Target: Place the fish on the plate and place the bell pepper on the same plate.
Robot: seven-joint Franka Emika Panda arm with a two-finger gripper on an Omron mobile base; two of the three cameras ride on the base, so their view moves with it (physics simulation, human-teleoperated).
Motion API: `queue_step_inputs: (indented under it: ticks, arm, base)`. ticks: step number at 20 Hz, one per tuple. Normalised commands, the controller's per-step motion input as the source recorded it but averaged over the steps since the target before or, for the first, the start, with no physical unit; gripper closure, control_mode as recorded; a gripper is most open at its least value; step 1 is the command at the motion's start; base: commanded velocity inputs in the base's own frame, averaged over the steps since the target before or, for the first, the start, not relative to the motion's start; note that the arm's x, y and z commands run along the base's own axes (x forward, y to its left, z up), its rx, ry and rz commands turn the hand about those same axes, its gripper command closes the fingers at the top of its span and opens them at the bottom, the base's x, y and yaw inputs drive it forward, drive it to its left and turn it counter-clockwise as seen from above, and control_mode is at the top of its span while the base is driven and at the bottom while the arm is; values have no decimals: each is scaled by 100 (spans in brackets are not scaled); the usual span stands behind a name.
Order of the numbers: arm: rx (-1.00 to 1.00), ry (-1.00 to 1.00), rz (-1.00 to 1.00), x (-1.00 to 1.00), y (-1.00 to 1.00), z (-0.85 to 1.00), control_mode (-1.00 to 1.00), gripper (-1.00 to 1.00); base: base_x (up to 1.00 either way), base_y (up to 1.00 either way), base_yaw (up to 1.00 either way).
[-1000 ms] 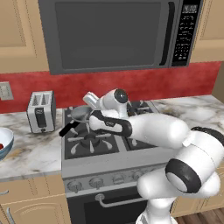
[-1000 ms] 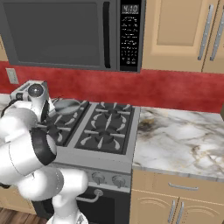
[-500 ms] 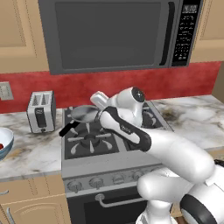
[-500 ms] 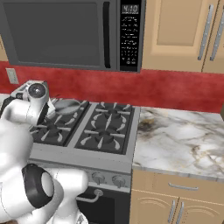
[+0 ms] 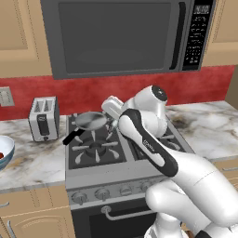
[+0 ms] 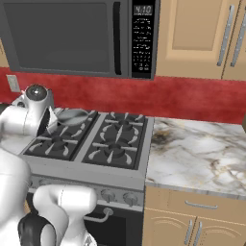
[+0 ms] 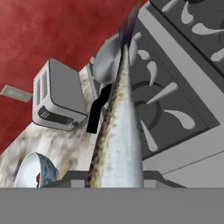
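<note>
The fish [image 7: 119,131], slender with a dark grey back and silvery belly, runs up the middle of the hand view from between my fingers, its tail pointing at the frying pan. My gripper [image 5: 111,123] hangs over the stove's left burners, just right of the pan, shut on the fish. The bell pepper [image 7: 39,178] shows as a small red lump inside the blue-tinted bowl [image 7: 33,173] on the counter left of the stove; the bowl's edge [image 5: 3,154] also appears in the left base view. The plate is out of view.
A grey frying pan [image 5: 90,121] with a black handle [image 5: 72,135] sits on the back left burner [image 6: 72,115]. A silver toaster [image 5: 43,118] stands on the marble counter between stove and bowl. A microwave [image 5: 121,35] hangs above the stove.
My hand has shifted slightly right above the stove with the fish in it, while the arm's elbow and lower links have swung around toward the cameras. The pan, toaster and bowl stay put.
</note>
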Motion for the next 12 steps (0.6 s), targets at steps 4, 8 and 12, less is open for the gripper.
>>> queue_step_inputs:
  ticks: [4,8,12]
  arm:
    - [-12,9,1,-48,-13,35,-100,100]
    - [-22,3,1,-46,-18,14,-100,100]
    - [-19,3,0,-34,-22,0,-100,100]
  base:
    - [0,0,0]
    - [0,0,0]
    - [0,0,0]
